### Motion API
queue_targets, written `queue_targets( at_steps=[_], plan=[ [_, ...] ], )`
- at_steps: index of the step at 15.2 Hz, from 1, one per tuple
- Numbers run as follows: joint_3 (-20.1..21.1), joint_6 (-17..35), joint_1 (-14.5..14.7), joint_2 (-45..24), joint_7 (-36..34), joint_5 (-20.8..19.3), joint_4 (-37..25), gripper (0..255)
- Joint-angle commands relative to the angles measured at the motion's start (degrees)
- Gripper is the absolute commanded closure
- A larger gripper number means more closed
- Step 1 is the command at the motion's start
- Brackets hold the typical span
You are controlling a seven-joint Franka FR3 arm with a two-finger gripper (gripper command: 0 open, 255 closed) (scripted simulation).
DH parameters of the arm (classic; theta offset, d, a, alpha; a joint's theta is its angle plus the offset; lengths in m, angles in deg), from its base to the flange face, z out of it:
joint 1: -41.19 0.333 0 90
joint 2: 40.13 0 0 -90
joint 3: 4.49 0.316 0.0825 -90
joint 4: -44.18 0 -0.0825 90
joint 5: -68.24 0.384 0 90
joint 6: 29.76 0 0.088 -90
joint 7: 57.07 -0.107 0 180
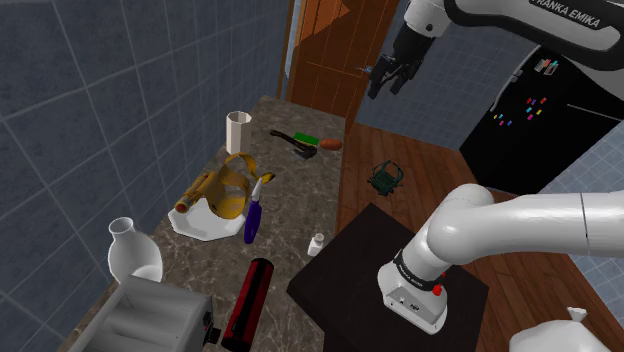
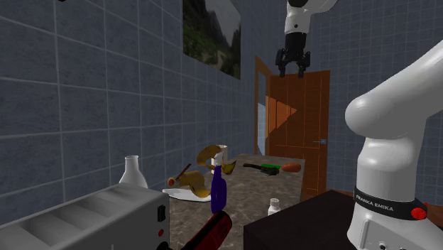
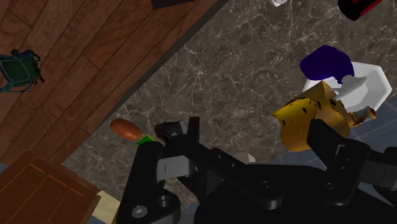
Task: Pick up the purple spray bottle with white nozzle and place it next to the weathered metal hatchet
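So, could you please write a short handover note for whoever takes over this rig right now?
Gripper: open, empty, high up, roughly over the hatchet end of the counter.
Purple spray bottle: upright on the counter beside the white dish, not grasped.
Hatchet: lying near the counter's far end, well apart from the bottle.
Done: nothing yet.
Left: descend, grasp the bottle, carry it over, set it next to the hatchet.

Hatchet partly behind the gripper; red cylinder at the edge.
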Motion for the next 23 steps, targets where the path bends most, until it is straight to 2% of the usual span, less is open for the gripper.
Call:
queue_targets(
  at_steps=[1,7,12,18,23],
  plan=[
    [0.0,0.0,0.0,0.0,0.0,0.0,0.0,0],
    [6.6,6.7,-0.4,-1.1,-12.4,4.0,7.5,0],
    [12.4,13.0,-0.5,-4.8,-22.6,7.5,11.3,0],
    [19.6,21.3,-1.0,-12.8,-34.9,10.8,12.8,0],
    [25.5,28.3,-2.2,-22.1,-45.5,11.7,11.5,0]
  ],
)
